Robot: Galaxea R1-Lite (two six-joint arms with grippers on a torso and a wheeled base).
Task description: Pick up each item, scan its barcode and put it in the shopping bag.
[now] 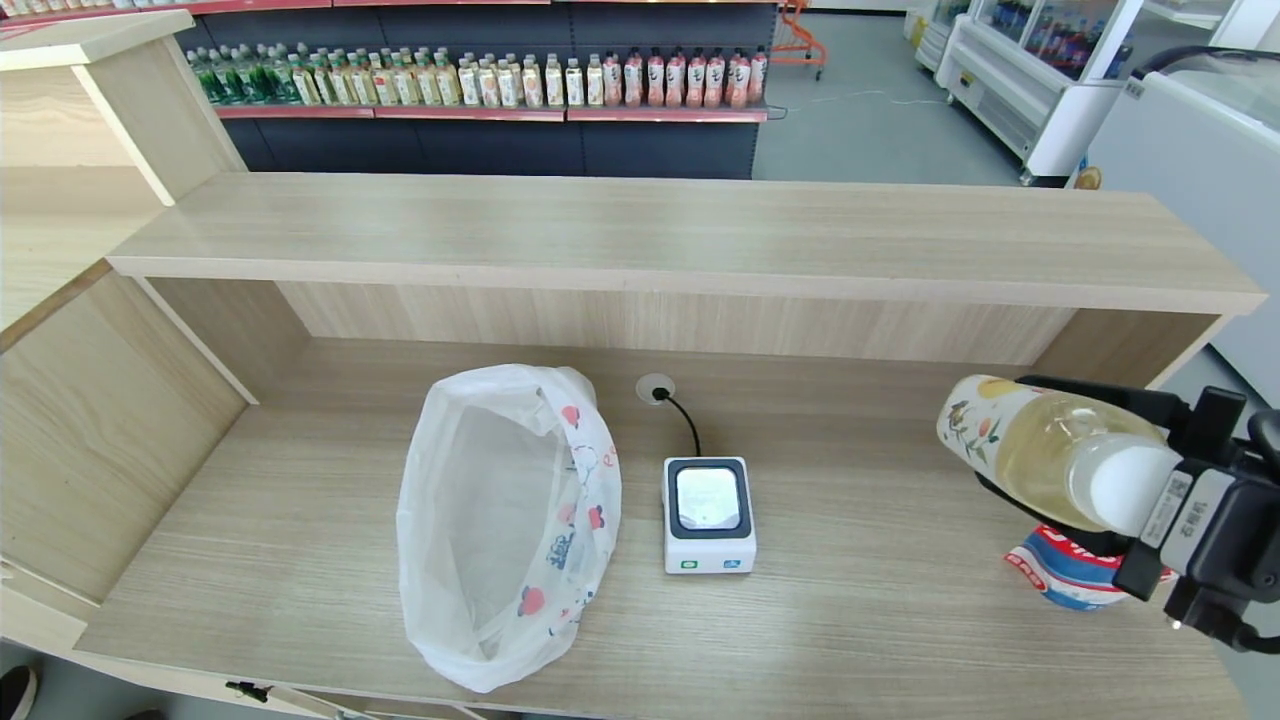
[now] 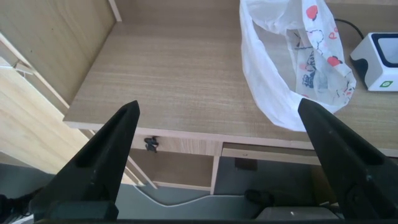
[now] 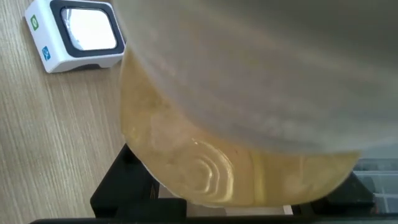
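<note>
1 drink bottle [image 1: 1020, 440] lies sideways, clamped in the right gripper [image 1: 1060, 460] above the desk's [image 1: 880, 600] right edge, over a red-and-blue packet [image 1: 1060, 572]. Left gripper [image 2: 219, 107] hangs open off the near edge. Shopping bag [image 1: 505, 525] lies mid-desk beside the scanner [image 1: 708, 513].

**A shop's checkout counter**

Rows of bottled drinks [image 1: 480, 80] are lining a long red-edged shelf [image 1: 490, 113] across the aisle, and glass-topped freezers [image 1: 1030, 70] are standing off to the right. Nearer, a wooden checkout counter [image 1: 690, 235] is carrying a corded scanner [image 1: 708, 512], with a plastic shopping bag [image 1: 500, 520] lying open just beside it.
</note>
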